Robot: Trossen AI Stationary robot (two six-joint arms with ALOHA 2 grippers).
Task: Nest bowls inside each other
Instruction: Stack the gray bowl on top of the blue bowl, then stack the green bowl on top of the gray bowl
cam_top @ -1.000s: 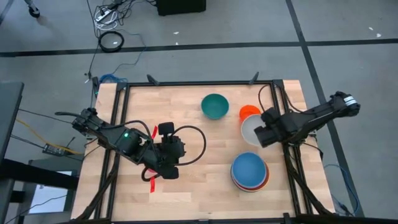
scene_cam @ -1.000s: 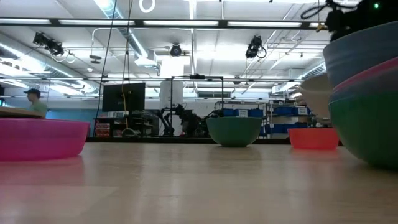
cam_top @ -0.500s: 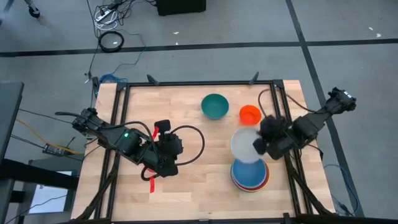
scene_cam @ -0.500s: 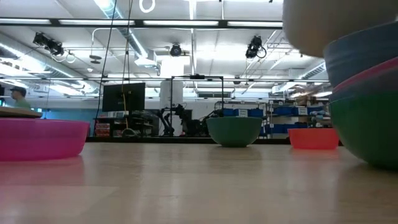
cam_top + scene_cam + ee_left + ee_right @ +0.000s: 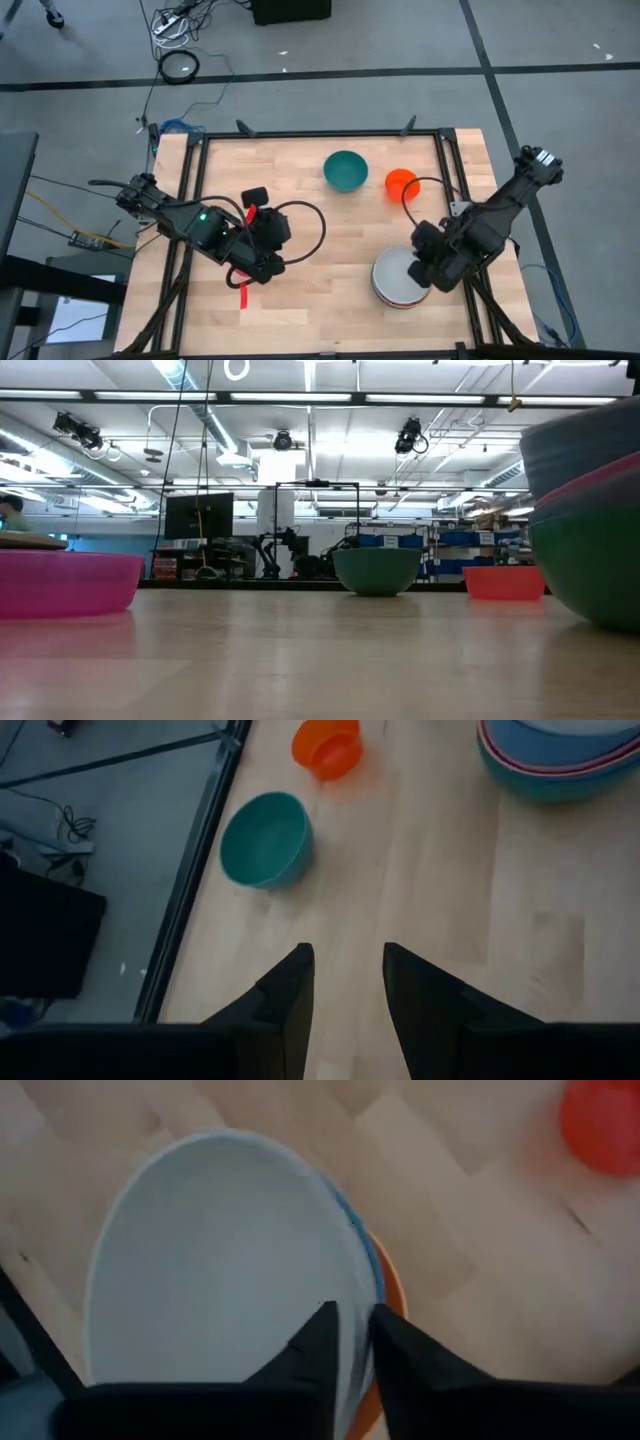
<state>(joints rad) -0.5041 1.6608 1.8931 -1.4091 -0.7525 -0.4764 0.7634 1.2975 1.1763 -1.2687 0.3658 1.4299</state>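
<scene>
Right gripper (image 5: 350,1315) is down at about 4 o'clock on the table (image 5: 320,290), right over the stack. Its two fingers sit close together on either side of the white bowl's (image 5: 210,1270) rim, and it's opening to let go of that rim. The white bowl sits on top of the stack, and in the right wrist view you can see a blue rim and an orange rim peeking out from under it. From the low view the stack (image 5: 590,510) fills the near right edge: a greyish-blue bowl on top, pink under it, green at the bottom. The white one can't be made out from that angle.

Left gripper (image 5: 348,955) hangs over bare wood around 8 o'clock. Its fingers are spread with nothing between them, pointing roughly toward the teal bowl.

Loose ones:
- teal bowl (image 5: 345,170), upright on its own at 12 o'clock
- small orange-red bowl (image 5: 400,182), just beside it at about 1 o'clock, not touching
- pink bowl (image 5: 60,580), only visible in the low view, close to the camera at the left edge; I can't find it from above

No readable labels on any of the bowls. Whatever's on the screens and shelves in the room behind is too small to read.
</scene>
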